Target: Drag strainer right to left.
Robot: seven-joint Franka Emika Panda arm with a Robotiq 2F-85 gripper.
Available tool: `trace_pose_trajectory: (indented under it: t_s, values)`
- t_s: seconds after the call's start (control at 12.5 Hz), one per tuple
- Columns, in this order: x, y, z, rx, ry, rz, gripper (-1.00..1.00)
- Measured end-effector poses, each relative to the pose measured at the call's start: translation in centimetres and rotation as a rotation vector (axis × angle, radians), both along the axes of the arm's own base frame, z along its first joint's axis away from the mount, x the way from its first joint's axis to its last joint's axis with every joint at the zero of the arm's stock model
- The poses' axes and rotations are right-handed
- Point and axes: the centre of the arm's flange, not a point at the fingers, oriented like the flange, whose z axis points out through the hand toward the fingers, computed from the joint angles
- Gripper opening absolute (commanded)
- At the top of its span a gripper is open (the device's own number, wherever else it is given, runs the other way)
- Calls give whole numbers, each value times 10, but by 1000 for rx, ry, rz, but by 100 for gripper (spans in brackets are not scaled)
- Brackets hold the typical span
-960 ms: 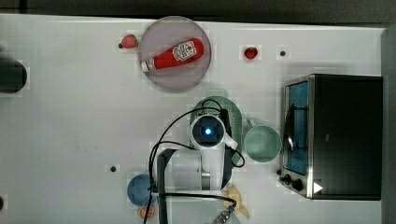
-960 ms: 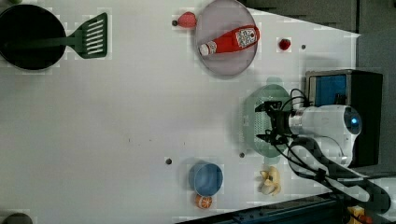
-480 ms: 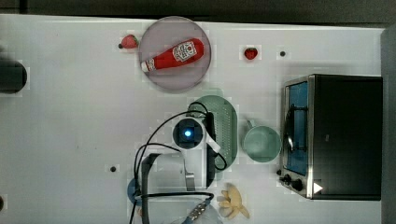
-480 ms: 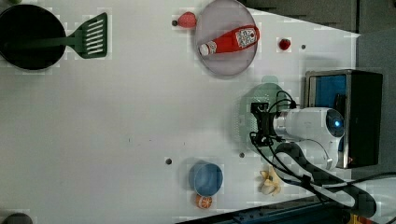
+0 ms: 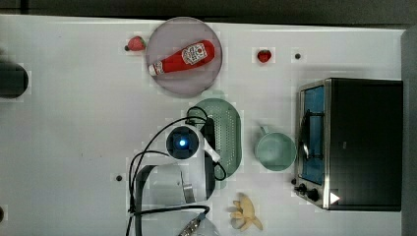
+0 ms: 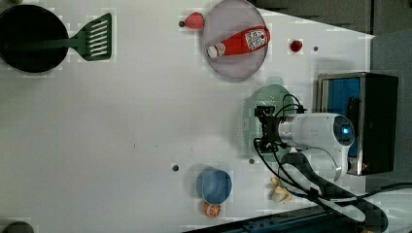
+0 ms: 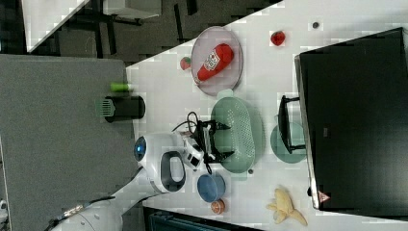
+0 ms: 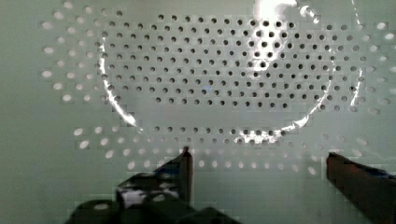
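Observation:
The strainer [image 5: 230,133] is a pale mint-green oblong basket lying near the table's middle, between the plate and the cup. My gripper [image 5: 210,132] hangs over its long side on the top view's left. In the right view the gripper [image 7: 222,140] stands open, both fingertips reaching over that wall of the strainer [image 7: 243,134]. The wrist view shows the strainer's dotted bottom [image 8: 219,74] close below, with two dark fingers [image 8: 184,164] wide apart and nothing between them. In the left view the gripper [image 6: 265,130] sits over the strainer [image 6: 250,114].
A round green cup [image 5: 275,151] stands beside the strainer, then a toaster oven [image 5: 349,142]. A plate [image 5: 169,83] with a ketchup bottle [image 5: 183,58] lies just beyond. A blue bowl [image 6: 214,185], an orange [image 6: 211,209], a banana [image 5: 246,214], a pan [image 6: 29,39] and a spatula [image 6: 97,36] are further off.
The hand has shifted toward the top view's left, from over the strainer's middle to its long side. The strainer has moved a little the same way.

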Motion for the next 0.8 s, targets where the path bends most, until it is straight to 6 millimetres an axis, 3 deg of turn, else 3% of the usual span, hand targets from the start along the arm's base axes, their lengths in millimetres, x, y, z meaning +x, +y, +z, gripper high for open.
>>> trace_pose_trajectory:
  t_s: [0.48, 0.8]
  values:
    - [16, 55, -6, 5, -30, -33, 100]
    - [3, 120, -15, -9, -7, 31, 100]
